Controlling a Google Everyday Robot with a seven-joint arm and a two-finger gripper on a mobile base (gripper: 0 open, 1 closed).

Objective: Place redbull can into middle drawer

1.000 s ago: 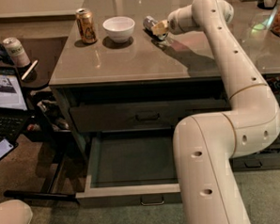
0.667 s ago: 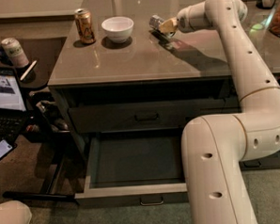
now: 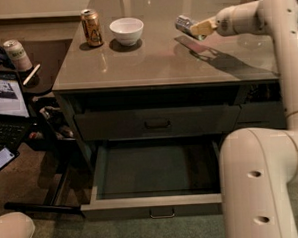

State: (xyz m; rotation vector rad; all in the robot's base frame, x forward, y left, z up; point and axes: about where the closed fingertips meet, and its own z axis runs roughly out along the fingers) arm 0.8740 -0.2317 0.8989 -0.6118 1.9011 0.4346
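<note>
The redbull can [image 3: 184, 23], slim and silver, is held tilted on its side in my gripper [image 3: 194, 27], a little above the right part of the grey countertop [image 3: 156, 60]; its shadow falls on the top below it. The gripper is shut on the can. The middle drawer [image 3: 158, 206] is pulled out below the counter, its shallow grey-green inside showing with nothing in it. It lies lower and to the left of the gripper.
A white bowl [image 3: 127, 30] and a gold-brown can [image 3: 91, 27] stand at the back left of the countertop. A closed drawer [image 3: 156, 123] sits above the open one. A side table at left holds a pale red-rimmed can [image 3: 17, 54] and a laptop [image 3: 5, 106]. My arm's base [image 3: 265, 185] is at the drawer's right.
My gripper has moved to the right with the can in it, away from the bowl. The bowl, the gold-brown can and the drawer have not moved.
</note>
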